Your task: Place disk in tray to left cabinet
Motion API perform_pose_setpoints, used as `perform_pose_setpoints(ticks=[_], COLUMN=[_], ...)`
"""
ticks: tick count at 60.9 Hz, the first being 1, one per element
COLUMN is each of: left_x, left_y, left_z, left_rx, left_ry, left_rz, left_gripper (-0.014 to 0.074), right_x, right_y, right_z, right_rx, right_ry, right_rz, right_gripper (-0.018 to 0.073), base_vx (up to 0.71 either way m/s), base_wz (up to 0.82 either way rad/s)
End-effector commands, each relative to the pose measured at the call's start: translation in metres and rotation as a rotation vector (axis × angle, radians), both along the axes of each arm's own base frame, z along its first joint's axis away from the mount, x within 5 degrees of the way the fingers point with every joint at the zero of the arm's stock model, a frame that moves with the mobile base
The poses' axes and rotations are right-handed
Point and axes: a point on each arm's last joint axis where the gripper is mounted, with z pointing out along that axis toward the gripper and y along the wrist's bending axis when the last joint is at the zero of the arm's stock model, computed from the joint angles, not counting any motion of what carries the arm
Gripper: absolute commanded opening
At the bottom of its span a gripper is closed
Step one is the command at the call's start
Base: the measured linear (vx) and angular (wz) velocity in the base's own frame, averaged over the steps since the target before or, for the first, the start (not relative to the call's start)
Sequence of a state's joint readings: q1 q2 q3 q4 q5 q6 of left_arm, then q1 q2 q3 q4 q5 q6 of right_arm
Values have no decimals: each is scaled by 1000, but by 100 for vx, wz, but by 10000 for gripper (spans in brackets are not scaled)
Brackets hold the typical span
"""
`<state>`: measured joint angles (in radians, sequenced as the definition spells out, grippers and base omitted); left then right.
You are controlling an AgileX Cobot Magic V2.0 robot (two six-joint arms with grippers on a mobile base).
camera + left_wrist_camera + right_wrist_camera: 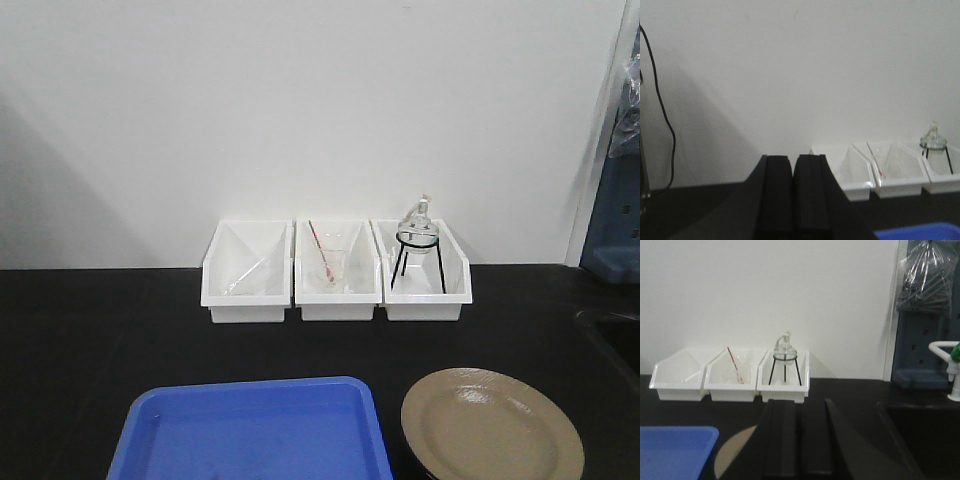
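Note:
The tan disk point(492, 425) with a thin black rim lies on the black table at the front right, just right of the blue tray point(250, 430), which holds nothing. In the right wrist view the disk point(735, 452) shows partly behind my right gripper point(799, 405), which is shut and holds nothing, above the disk's right part. My left gripper point(792, 160) is shut too, with nothing in it; a corner of the tray point(920, 233) shows to its lower right. Neither gripper appears in the front view. The left cabinet is the left one of the three white bins.
Three white bins point(335, 270) stand in a row against the white wall; the middle one holds a glass with a red stick, the right one a glass flask on a black wire stand point(417, 240). A sink point(925, 435) and white tap point(947, 365) lie at the right.

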<state>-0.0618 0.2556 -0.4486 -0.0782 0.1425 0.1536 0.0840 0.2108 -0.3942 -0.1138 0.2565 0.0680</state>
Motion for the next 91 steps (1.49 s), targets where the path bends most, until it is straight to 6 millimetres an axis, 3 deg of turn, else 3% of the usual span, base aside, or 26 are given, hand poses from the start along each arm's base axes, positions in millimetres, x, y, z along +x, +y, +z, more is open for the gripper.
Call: perform_pose_setpoints(ticks=[1,16,35,41,50,58,75,91], left_x=[10,23,27,28,29,29,29,29], left_y=[-1,-2,-3,-3,-3,-3,-3,-3], left_z=[10,-3,-27,-35,-42,-42,-42,-42], left_rx=[-15,-3,8,9,8,7,7,7], left_ry=[-4,149,263,286,301,302,302,302], left_rz=[-3,-10,-13,-12,-12,-12,-12,-12], left_gripper=[-5,27,202,276,361,376,376,376], right_x=[11,40,67,72,79,92,130,167], right_y=[1,3,6,7,11,15,9,4], right_z=[12,0,-17,-23,-34,-42,-53,-103], right_rx=[-24,-36,-32,38,320,680,1094,1104], right_ry=[-26,125,273,326,438,501,392,466], right_rz=[-1,1,4,1,-25,-78,-213,-398], right_gripper=[13,85,392,438,443,441,420,420], base_vx=[0,0,0,0,0,0,0,0], base_wz=[0,0,0,0,0,0,0,0])
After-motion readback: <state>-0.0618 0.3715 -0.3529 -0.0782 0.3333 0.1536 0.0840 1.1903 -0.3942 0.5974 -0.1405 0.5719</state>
